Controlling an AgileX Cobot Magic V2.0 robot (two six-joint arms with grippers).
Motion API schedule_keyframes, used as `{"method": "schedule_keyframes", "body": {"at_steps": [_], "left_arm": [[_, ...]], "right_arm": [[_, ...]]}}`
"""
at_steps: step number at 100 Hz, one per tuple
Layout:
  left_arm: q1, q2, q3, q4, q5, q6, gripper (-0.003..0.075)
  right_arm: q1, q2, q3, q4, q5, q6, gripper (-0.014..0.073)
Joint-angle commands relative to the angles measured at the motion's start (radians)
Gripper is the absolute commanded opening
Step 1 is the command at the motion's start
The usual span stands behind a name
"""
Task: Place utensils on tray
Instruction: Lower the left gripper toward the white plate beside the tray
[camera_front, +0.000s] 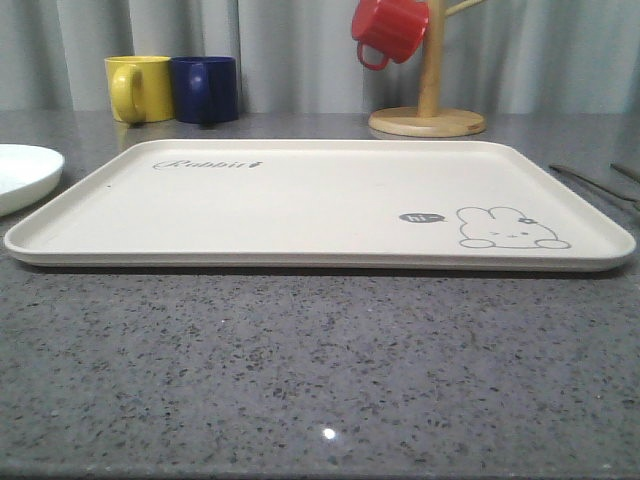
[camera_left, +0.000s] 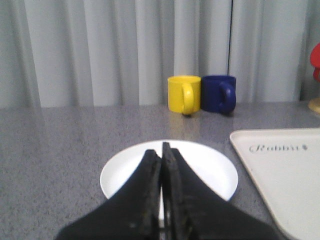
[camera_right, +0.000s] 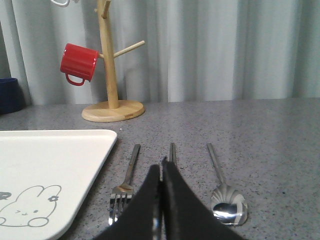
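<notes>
Right, grey speckled table (camera_front: 320, 370), curtain behind. Biggest item: cream tray (camera_front: 300, 200), flat in the middle, bare, rabbit drawing (camera_front: 510, 229) at its near right corner, "Rabbit" script far left.

Wooden mug stand (camera_right: 111, 65) behind the tray's far right corner, red mug (camera_right: 78, 63) hanging on a peg. Yellow mug (camera_front: 138, 88) and blue mug (camera_front: 205, 89) touching side by side behind the far left corner.

White plate (camera_left: 200, 162) on the table just left of the tray, not touching it. Left gripper (camera_left: 162, 148) over the plate's near side, fingers pressed together, holding nothing.

Right of the tray, three utensils lie parallel on the table: fork (camera_right: 125, 187) nearest the tray, knife (camera_right: 172, 151) in the middle, spoon (camera_right: 223, 192) outermost. Right gripper (camera_right: 162, 162) above the near end of the knife, fingers together, nothing clamped as far as I can see.
</notes>
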Motion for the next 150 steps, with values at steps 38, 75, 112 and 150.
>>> {"method": "schedule_keyframes", "body": {"at_steps": [38,75,112,150], "left_arm": [[0.001,0.508,-0.602,0.0,0.444,-0.01,-0.0018],[0.001,0.794,-0.739,0.025,0.591,-0.01,-0.0018],[0.001,0.838,-0.739,0.025,0.607,-0.008,-0.0016],[0.001,0.838,-0.739,0.025,0.66,-0.008,0.0507]], "right_arm": [[-0.005,-0.021,-0.018,0.0,-0.086,-0.01,-0.0068],[-0.005,-0.021,-0.018,0.0,-0.086,-0.01,-0.0068],[-0.005,-0.021,-0.018,0.0,-0.086,-0.01,-0.0068],[-0.005,-0.021,-0.018,0.0,-0.086,-0.01,-0.0068]]}}
